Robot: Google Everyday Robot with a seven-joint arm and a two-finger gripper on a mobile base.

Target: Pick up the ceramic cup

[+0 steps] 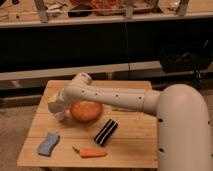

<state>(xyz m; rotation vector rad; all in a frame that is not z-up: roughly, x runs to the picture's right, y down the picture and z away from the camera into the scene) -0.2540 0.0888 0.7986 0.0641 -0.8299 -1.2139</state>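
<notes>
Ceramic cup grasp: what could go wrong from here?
1. The gripper is above the table's left side, right beside the orange dish. Any sideways shift could shove the dish.
2. The ceramic cup is mostly hidden behind the gripper, so a solid grasp can't be confirmed; lifting now might tip or drop it.
3. The arm passes low over the dish, and could catch its rim while rising.

Your wooden table [132,145], loaded up

You've got an orange dish [86,111], black striped block [106,132], carrot [92,153] and blue sponge [48,144] on it; gripper [57,108] sits just left of the dish.
</notes>
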